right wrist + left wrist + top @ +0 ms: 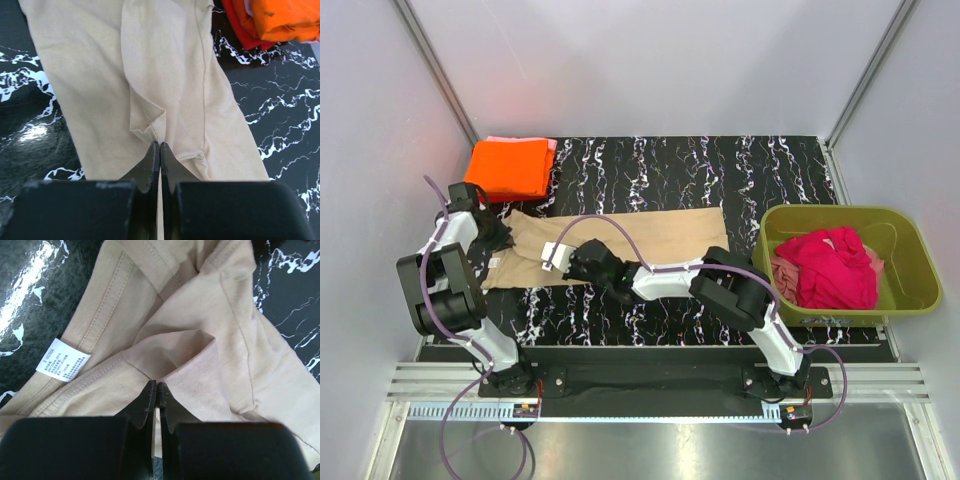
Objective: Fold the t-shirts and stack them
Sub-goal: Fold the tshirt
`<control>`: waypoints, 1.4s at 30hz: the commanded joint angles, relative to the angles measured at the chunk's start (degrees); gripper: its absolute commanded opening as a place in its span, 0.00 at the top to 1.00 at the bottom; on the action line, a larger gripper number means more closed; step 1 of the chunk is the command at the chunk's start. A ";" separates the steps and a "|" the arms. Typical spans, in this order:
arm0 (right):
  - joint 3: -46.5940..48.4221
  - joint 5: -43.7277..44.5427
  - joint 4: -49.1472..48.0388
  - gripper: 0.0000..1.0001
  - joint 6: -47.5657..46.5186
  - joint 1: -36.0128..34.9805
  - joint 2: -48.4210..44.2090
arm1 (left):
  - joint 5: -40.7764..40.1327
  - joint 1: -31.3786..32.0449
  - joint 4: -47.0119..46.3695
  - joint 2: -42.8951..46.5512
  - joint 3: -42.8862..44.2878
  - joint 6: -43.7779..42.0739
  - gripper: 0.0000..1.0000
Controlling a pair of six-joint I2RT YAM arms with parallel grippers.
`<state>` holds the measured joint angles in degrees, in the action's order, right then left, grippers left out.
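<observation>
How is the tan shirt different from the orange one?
The tan t-shirt lies stretched out long across the middle of the table; the orange t-shirt is folded into a neat square at the far left corner. The tan t-shirt is pinched by the left gripper and the right gripper; nothing touches the orange t-shirt. Both are plain, soft cloth resting on the same table.

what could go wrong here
The left gripper and right gripper pinch the tan shirt only at their tips; it could slip out when lifted.
Cloth is bunched by the left gripper, so the fold may crease.
The orange stack lies close; a swing might nudge it.
</observation>
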<state>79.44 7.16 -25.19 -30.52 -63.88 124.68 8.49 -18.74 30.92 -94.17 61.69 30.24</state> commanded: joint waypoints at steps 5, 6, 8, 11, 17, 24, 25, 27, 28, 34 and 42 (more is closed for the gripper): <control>1.42 0.57 2.51 0.69 1.78 -1.42 -3.48 | -3.03 0.29 0.19 2.41 -0.96 -0.44 0.80; 0.99 1.01 2.86 0.64 2.57 -1.51 -4.00 | -3.74 0.29 0.63 2.85 -0.61 -0.71 0.78; -0.24 1.28 3.13 0.55 5.98 -1.51 -6.64 | -5.06 0.29 1.16 4.87 0.18 -1.15 0.74; -2.79 1.54 4.00 0.52 10.55 -1.60 -10.33 | -4.28 0.63 0.99 7.42 1.06 -0.18 0.71; 0.18 2.87 16.62 0.73 24.76 1.64 -11.57 | 2.47 5.56 -1.90 6.28 1.42 -0.18 0.70; 2.10 0.93 30.43 0.69 42.46 8.68 -13.51 | 9.18 7.93 -7.54 1.81 -1.05 2.28 0.70; 2.99 0.84 33.25 0.71 43.61 9.38 -12.54 | 8.74 8.02 -7.45 1.19 -1.57 2.80 0.70; 2.22 1.45 37.31 0.75 45.46 10.70 -12.53 | 7.51 8.02 -7.54 -0.39 -2.27 3.07 0.71; 1.17 1.72 37.75 0.78 45.99 11.05 -13.49 | 6.81 8.02 -7.62 -0.66 -3.23 3.16 0.71; -3.50 2.69 45.92 0.82 52.66 17.37 -17.28 | 0.92 7.93 -7.63 -0.31 -6.05 2.64 0.71; -7.54 7.34 56.56 0.83 56.10 21.86 -16.76 | -6.82 7.41 -5.26 -1.01 -8.51 2.71 0.72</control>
<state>73.23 11.73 25.67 22.65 -42.63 109.78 6.81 -10.83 25.26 -95.22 54.52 33.04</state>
